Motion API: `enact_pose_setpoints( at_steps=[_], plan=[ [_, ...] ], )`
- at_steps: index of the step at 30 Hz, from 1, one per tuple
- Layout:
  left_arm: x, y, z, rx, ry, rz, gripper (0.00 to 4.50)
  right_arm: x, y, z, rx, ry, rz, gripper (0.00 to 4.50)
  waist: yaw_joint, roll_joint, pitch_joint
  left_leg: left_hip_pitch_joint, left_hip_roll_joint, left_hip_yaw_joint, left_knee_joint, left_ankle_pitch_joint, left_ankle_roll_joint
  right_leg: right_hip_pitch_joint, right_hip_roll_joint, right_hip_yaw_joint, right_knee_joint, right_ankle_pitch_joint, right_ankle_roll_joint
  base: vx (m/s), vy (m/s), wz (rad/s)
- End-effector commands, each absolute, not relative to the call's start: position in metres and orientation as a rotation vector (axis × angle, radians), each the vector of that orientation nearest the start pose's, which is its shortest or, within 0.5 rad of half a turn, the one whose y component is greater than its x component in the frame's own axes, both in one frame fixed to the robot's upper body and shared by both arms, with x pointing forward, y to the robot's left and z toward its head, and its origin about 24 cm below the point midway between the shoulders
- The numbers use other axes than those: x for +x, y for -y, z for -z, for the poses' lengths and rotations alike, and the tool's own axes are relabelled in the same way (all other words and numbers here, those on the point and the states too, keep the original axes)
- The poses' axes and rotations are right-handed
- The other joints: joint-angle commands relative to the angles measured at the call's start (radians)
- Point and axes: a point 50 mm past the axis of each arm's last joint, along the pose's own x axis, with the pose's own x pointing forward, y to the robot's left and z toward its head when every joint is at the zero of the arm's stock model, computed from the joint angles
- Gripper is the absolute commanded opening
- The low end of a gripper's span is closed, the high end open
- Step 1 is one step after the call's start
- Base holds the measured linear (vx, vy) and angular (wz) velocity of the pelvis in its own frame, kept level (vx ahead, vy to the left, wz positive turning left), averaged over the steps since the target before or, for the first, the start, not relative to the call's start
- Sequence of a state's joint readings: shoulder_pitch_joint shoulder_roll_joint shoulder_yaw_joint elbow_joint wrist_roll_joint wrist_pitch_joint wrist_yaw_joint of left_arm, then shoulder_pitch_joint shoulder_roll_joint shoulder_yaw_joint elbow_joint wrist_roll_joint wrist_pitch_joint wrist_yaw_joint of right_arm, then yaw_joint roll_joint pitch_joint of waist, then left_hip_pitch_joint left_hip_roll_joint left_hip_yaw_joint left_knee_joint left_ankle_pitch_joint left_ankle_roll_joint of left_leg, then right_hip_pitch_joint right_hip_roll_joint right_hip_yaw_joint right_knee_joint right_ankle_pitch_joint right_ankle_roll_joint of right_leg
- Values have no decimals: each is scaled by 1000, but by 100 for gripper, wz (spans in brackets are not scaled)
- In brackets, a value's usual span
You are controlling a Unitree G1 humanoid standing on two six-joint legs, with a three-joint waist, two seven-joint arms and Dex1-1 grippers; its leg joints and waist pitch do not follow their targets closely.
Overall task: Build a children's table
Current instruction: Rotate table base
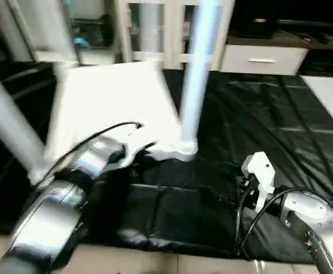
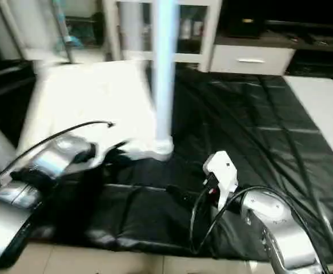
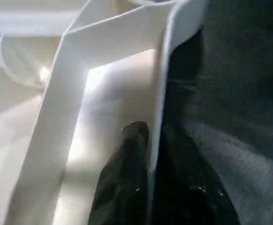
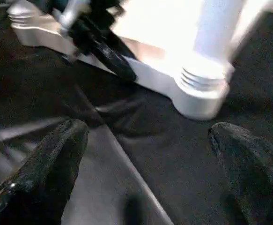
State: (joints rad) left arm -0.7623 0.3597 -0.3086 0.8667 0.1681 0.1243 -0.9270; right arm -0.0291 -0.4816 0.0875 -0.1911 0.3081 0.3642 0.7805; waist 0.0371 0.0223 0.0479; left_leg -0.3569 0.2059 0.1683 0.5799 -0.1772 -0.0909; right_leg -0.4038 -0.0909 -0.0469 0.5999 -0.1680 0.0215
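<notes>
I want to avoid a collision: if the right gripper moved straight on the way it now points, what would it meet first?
Probably the tabletop's corner socket holding a leg, straight ahead of the open right gripper; depth is unclear.

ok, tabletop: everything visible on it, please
The tabletop is white plastic, lying underside up on the black-covered worktable. Ribs cross its underside. Round ribbed sockets sit at the corners; a white leg stands upright in the near one. The left gripper straddles its near side wall, one finger on each side.
</notes>
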Motion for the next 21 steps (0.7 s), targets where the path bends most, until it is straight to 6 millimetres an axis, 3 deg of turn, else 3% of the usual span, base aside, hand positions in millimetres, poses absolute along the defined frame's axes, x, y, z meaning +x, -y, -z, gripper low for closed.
enact_pose_setpoints(
  at_steps=[1,2,3,4,5,6,7,9,10,12,15,18,20,21],
  plan=[
    [338,-166,-34,544,-655,969,30,237,168,-68,-116,-244,-904,450,18,-14,-52,-9,5,-3,-73,-318,34,45,-39,23,-95,-440,-158,0,0,0],
    [325,-153,-36,524,-575,1097,25,238,167,-67,-118,-248,-908,450,19,-20,-53,-6,9,-4,-75,-319,34,46,-43,25,-95,-443,-162,0,0,0],
    [316,-143,-38,498,-534,1162,15,239,167,-66,-120,-249,-910,450,18,-31,-54,-14,16,-5,-80,-287,41,47,-45,27,-88,-425,-168,0,0,0],
    [308,-135,-40,494,-479,1217,15,240,167,-66,-123,-249,-909,450,19,-35,-57,-9,23,-5,-80,-283,42,45,-50,29,-83,-399,-180,0,0,0],
    [303,-127,-41,484,-429,1274,7,242,167,-67,-125,-248,-908,450,18,-28,-56,-10,21,-3,-79,-273,46,43,-47,29,-81,-377,-188,0,0,0],
    [301,-122,-42,473,-404,1282,2,244,167,-68,-128,-246,-907,450,25,-23,-56,0,20,5,-76,-277,52,33,-40,30,-86,-350,-198,0,0,0],
    [299,-117,-44,477,-376,1298,2,246,167,-69,-133,-243,-906,450,36,-22,-59,10,21,9,-72,-275,54,28,-37,31,-84,-314,-209,0,0,0],
    [297,-112,-45,474,-368,1316,2,247,168,-70,-137,-241,-905,450,49,-26,-58,15,21,15,-71,-271,55,25,-33,34,-80,-281,-211,0,0,0],
    [296,-108,-46,489,-348,1338,2,248,169,-71,-141,-240,-906,450,62,-32,-58,12,21,19,-72,-254,57,28,-34,37,-76,-264,-206,0,0,0],
    [294,-105,-48,475,-340,1338,2,248,169,-71,-143,-241,-907,450,72,-30,-60,6,21,17,-74,-235,53,34,-37,37,-71,-256,-192,0,0,0],
    [294,-103,-52,459,-326,1305,2,248,170,-71,-145,-247,-912,450,72,-37,-59,1,19,18,-73,-238,49,36,-40,36,-70,-269,-171,0,0,0],
    [300,-104,-56,451,-299,1256,2,248,170,-70,-146,-250,-918,450,72,-36,-59,0,17,19,-72,-238,50,35,-42,36,-75,-299,-156,0,0,0],
    [300,-104,-57,441,-310,1265,48,247,171,-70,-147,-251,-919,450,73,-38,-61,-3,16,19,-70,-218,52,37,-42,36,-74,-287,-149,0,0,0],
    [300,-103,-60,425,-299,1281,59,248,172,-71,-149,-251,-918,450,73,-32,-61,-2,16,19,-70,-216,51,37,-42,36,-72,-284,-150,0,0,0]
  ],
)
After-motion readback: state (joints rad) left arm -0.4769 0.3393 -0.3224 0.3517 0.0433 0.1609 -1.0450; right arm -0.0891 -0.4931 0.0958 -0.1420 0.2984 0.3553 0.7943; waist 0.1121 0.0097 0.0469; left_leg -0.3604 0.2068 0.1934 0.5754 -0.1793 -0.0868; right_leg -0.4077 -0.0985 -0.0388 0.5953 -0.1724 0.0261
